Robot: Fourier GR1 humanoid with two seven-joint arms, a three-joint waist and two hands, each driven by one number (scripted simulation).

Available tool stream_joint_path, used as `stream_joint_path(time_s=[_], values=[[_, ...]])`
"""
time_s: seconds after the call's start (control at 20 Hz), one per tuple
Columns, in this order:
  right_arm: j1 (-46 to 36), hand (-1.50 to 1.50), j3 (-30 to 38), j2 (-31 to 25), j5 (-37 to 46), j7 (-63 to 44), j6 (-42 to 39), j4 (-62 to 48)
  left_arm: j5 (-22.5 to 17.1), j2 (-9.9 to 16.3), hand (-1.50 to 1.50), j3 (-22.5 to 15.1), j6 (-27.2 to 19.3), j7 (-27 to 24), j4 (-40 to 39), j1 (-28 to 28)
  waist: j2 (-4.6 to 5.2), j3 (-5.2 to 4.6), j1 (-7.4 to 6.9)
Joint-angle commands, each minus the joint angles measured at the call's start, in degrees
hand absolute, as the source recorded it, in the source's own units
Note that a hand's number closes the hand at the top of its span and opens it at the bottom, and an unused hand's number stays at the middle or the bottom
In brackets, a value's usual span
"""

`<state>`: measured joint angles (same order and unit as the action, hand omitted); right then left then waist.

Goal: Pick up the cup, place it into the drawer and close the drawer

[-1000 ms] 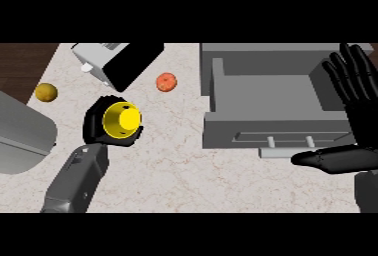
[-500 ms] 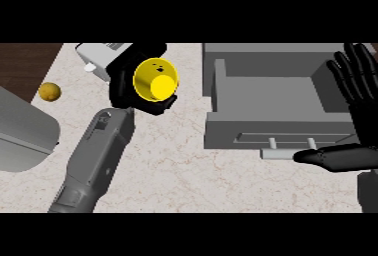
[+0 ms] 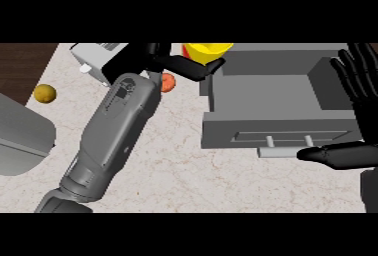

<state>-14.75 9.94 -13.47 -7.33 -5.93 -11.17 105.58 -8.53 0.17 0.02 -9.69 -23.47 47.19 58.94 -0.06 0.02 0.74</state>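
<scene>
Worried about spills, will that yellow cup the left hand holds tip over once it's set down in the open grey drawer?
The yellow cup looks rigid and light. The open grey drawer appears flat-floored, so it likely stands. The left hand curls around it.

One yellow cup (image 3: 206, 50), one open drawer (image 3: 275, 114), two hands (image 3: 179, 62).
</scene>
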Motion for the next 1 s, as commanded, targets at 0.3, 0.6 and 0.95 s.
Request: stream_joint_path(time_s=[0.3, 0.6, 0.95], values=[[-3.6, -1.5, -2.86, 1.58, 2.43, 1.66, 0.66, -2.82, -6.24, -0.17, 1.5, -8.1, -11.65, 8.37, -18.77, 15.83, 1.13, 0.06, 3.28], [-3.36, -1.5, -2.72, 1.22, -0.43, 0.86, -1.18, -0.2, -7.68, -0.17, 1.5, -12.13, -10.95, 10.7, -27.29, 18.93, 1.84, 0.12, 6.48], [-6.63, -1.5, -3.5, 0.94, -1.12, -0.69, -1.83, -1.49, -9.42, -0.17, 1.5, -19.88, -4.89, 13.4, -29.8, 17.3, 2.19, 0.09, 8.9]])
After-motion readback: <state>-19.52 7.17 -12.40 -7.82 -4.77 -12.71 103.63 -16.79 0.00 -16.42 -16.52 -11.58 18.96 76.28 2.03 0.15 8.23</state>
